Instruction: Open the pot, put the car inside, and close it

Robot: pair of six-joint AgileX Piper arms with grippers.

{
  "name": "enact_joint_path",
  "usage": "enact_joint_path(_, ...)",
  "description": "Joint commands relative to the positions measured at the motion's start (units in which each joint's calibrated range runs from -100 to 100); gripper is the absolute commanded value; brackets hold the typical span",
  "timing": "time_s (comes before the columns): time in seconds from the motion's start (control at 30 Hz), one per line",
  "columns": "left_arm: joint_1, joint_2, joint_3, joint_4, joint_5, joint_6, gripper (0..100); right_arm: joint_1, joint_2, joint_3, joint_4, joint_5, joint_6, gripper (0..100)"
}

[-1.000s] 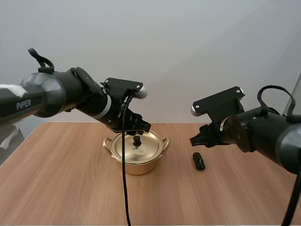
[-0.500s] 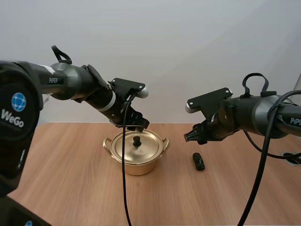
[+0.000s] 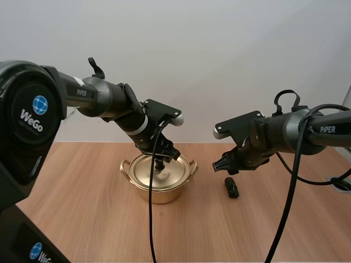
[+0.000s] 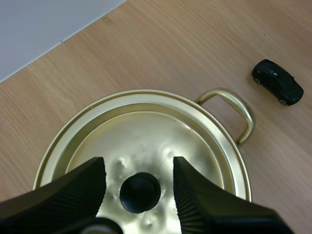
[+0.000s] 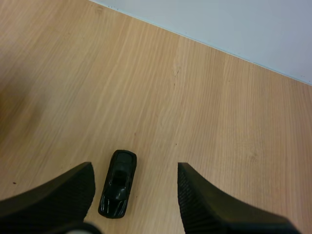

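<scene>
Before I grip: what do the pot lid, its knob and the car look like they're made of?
The lid looks like thin gold-toned metal, perhaps aluminium: shiny, reflective, slightly dented. The knob is matte black, probably plastic. The car is glossy black with highlights; die-cast metal or plastic, I cannot tell.

In the left wrist view the pot [image 4: 233, 146] is cut off at the picture's edge behind the left gripper [image 4: 139, 168], whose fingers stand apart either side of the lid knob [image 4: 140, 191]. In the high view those fingers cover part of the lid knob. There the car [image 3: 232, 187], near the right gripper [image 3: 222, 165], is too small to tell nose from tail.
</scene>
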Motion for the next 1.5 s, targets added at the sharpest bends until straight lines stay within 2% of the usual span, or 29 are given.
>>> enact_joint_path(0.0,-0.04,0.1,0.0,0.5,0.1,-0.4,71,0.1,0.3,0.0,0.1,-0.1,0.0,84)
enact_joint_path(0.5,-0.04,3.7,0.0,2.0,3.5,-1.4,71,0.1,0.4,0.0,0.1,-0.3,0.0,84)
enact_joint_path(0.6,-0.04,3.7,0.0,2.2,2.3,-1.4,68,0.1,0.4,0.0,0.1,-0.3,0.0,84)
enact_joint_path(0.7,-0.04,3.7,0.0,3.1,2.4,-1.7,52,0.1,0.4,0.0,0.1,-0.3,0.0,84)
enact_joint_path(0.9,-0.04,3.7,0.0,3.3,1.8,-1.7,0,0.1,1.9,0.0,0.1,0.1,0.0,84)
enact_joint_path(1.47,-0.04,-4.2,-6.1,4.1,5.8,-2.8,0,0.1,14.1,0.0,1.4,-0.1,-0.7,84)
